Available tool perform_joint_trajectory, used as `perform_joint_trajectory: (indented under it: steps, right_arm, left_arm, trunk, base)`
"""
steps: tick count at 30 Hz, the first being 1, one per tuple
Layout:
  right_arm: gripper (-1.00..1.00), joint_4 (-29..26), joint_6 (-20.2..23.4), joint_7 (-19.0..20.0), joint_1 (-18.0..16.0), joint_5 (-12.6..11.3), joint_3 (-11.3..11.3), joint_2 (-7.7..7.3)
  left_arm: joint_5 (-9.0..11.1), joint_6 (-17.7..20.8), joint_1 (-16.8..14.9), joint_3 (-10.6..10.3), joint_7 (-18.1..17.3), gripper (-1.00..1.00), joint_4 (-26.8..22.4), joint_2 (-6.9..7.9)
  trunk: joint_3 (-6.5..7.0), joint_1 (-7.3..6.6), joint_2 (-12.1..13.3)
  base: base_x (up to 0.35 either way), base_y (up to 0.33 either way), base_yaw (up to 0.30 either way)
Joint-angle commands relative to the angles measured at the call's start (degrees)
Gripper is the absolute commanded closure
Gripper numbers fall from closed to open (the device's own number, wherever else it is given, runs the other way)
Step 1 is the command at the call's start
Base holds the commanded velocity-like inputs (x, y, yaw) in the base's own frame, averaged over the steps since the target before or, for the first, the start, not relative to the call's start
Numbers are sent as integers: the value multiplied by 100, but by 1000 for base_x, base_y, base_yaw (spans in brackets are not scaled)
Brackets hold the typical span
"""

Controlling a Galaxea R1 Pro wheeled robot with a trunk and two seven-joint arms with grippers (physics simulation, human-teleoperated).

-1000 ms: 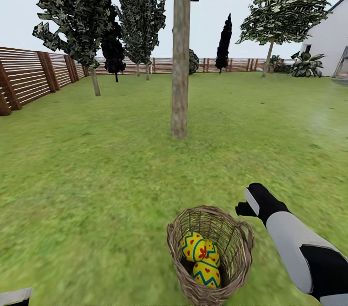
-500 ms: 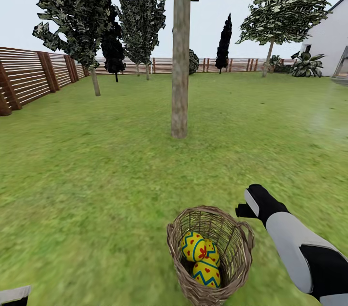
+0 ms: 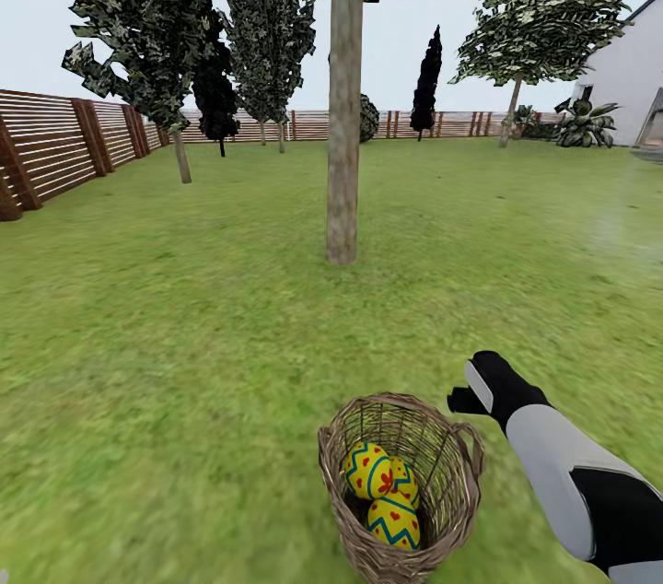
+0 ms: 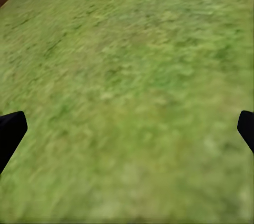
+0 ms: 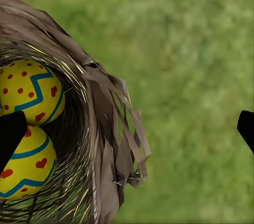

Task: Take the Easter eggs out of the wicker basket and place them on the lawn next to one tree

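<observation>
The lawn held a tree beyond the basket, where all three eggs sat piled together. The right gripper hovered over its rim, jaws wide apart; the left gripper likewise, over grass.

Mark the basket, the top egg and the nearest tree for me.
basket [image 3: 459, 483]: head view, right wall.
top egg [image 3: 367, 469]: head view, its middle.
tree [image 3: 343, 151]: head view, mid trunk.

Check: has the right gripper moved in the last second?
No. In the head view the right gripper sits at the same spot beside the wicker basket rim.
</observation>
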Motion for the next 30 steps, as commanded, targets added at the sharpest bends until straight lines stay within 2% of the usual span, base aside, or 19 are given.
perform_joint_trajectory:
  steps: [1, 7, 10, 20, 24, 30]
  right_arm:
    - [-100, -7, 16, -29, -2, -31, -22, 0]
    - [-100, -16, 13, -9, -1, -28, -23, -59]
    - [-100, -20, 13, -3, -1, -29, -18, -86]
    - [-100, -3, 33, 0, -1, -36, -22, -99]
    - [-100, 15, 52, 6, -1, -41, -23, -104]
    - [-100, 40, 63, 8, -1, -43, -23, -103]
  left_arm:
    - [-3, 16, 4, -3, 27, -100, -13, -5]
    - [-7, 6, 11, 12, 29, -100, -29, -32]
    - [-7, 5, 12, 15, 29, -100, -29, -32]
    - [-30, 5, 12, 15, 38, -100, -21, -34]
    - [-38, 5, 12, 15, 38, -100, -16, -34]
    - [-51, 5, 12, 15, 46, -100, -15, -37]
  trunk:
    - [-5, 0, -2]
    - [-5, 0, -2]
    - [-58, 65, -122]
    - [-76, 87, -163]
    - [-148, 175, -323]
    - [-148, 175, -323]
  base:
    - [0, 0, 0]
    - [0, 0, 0]
    - [0, 0, 0]
    - [0, 0, 0]
    - [0, 0, 0]
    - [0, 0, 0]
